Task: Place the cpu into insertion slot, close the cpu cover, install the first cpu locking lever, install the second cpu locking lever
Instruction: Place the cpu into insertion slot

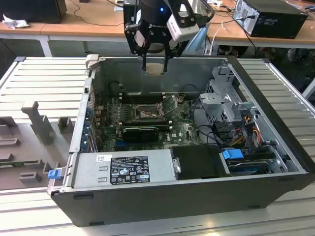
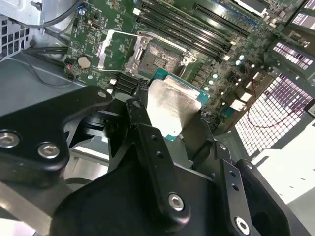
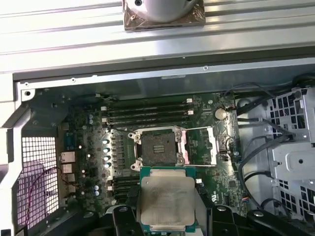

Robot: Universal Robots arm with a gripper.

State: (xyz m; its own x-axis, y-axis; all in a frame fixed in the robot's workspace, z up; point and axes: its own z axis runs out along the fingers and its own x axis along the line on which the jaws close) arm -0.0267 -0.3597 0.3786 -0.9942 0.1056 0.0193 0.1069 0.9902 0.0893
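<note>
My gripper (image 1: 155, 66) hangs above the far side of the open computer case (image 1: 147, 201), shut on the cpu (image 1: 155, 67). In both wrist views the cpu (image 3: 167, 200) (image 2: 170, 105) is a pale silver square on a green edge, clamped between the black fingers (image 2: 142, 118). The insertion slot (image 3: 157, 147) (image 2: 156, 55) (image 1: 146, 114) lies bare on the green motherboard, below the cpu and apart from it. The cpu cover (image 3: 199, 146) (image 2: 115, 49) is swung open and lies flat beside the slot.
Memory slots (image 3: 147, 109) run along one side of the socket, and more memory slots sit on the other. A power supply (image 1: 128, 169), a drive cage (image 1: 226, 103) and loose cables (image 1: 251, 128) crowd the case. A grey moulded tray (image 1: 29, 142) lies on the exterior view's left.
</note>
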